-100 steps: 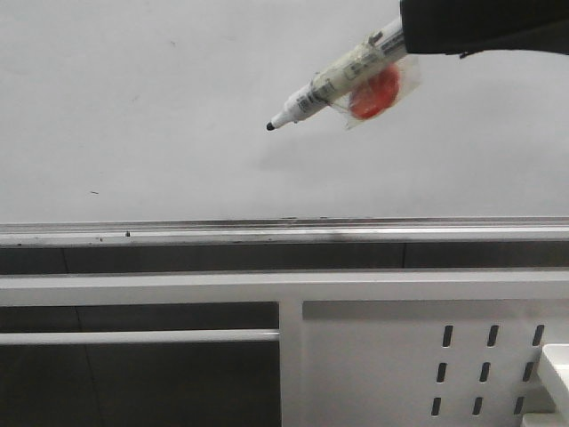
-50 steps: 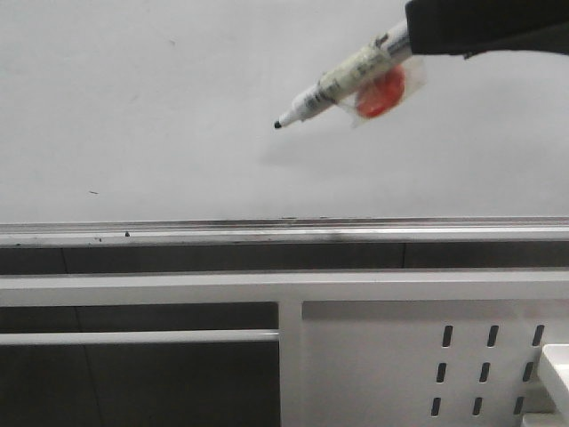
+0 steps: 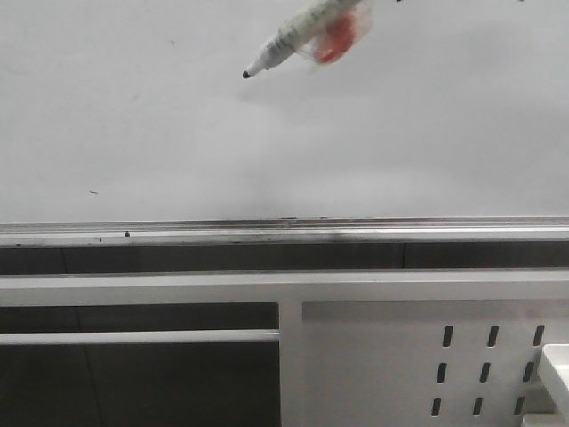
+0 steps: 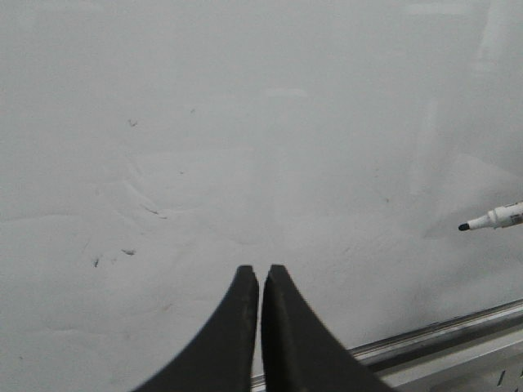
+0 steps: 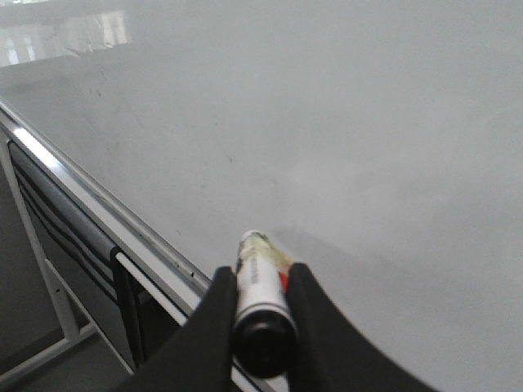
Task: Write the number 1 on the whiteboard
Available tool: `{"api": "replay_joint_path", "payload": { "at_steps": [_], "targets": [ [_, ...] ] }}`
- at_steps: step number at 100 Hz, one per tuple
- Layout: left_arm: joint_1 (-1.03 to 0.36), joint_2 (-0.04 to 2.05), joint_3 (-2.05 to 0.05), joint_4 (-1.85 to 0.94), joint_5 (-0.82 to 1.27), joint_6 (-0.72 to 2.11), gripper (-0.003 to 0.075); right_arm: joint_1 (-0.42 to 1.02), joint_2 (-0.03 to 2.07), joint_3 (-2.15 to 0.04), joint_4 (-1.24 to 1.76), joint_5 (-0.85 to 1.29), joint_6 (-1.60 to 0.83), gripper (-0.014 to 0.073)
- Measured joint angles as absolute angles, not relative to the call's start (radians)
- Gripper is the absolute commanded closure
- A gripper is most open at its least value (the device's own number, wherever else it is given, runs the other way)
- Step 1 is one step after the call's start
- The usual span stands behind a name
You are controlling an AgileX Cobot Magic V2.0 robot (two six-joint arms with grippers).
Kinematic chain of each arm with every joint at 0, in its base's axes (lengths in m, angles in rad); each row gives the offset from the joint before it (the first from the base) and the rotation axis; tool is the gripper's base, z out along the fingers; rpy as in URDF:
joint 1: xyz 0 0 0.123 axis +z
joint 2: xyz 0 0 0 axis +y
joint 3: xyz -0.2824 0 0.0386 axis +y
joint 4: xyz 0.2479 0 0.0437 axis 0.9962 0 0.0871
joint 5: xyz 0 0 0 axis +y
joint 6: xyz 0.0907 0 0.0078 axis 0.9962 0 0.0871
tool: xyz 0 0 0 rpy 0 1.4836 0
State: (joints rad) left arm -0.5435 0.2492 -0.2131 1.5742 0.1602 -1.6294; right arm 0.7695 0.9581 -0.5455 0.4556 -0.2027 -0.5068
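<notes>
The whiteboard (image 3: 133,124) fills the upper half of the front view, with its silver bottom rail (image 3: 178,233) below. A white marker pen (image 3: 289,36) with a red piece (image 3: 333,43) taped to it slants in from the top edge. Its dark tip (image 3: 245,75) points left, close to the board. I cannot tell if the tip touches. My right gripper (image 5: 260,273) is shut on the marker pen (image 5: 261,298) near its black rear end. My left gripper (image 4: 260,269) is shut on nothing, facing the whiteboard (image 4: 245,122); the marker tip (image 4: 464,226) shows far to one side. No number 1 shows on the board.
A white perforated metal panel (image 3: 427,356) and white horizontal bars (image 3: 142,288) stand below the rail. A white tray corner (image 3: 556,365) shows at the lower right. Small dark specks (image 3: 93,192) mark the board's left part.
The marker pen has moved up and to the left along the board. The right arm's dark body has gone out past the top edge of the front view.
</notes>
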Motion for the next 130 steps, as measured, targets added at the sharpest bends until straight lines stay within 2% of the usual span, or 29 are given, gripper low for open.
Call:
{"api": "replay_joint_path", "payload": {
  "at_steps": [45,81,130],
  "targets": [
    [-0.543,0.249,-0.213,1.574,0.184,-1.629,0.0740,0.768,0.963,-0.571,0.456,-0.236,-0.528,0.0643],
    [-0.543,0.249,-0.213,1.574,0.186,-1.629,0.0740,0.706,0.967,-0.577,0.457,-0.233,-0.528,0.0643],
    [-0.543,0.249,-0.213,1.574,0.192,-1.629,0.0740,0.704,1.161,-0.577,0.457,-0.191,-0.528,0.0643]
  ]
}}
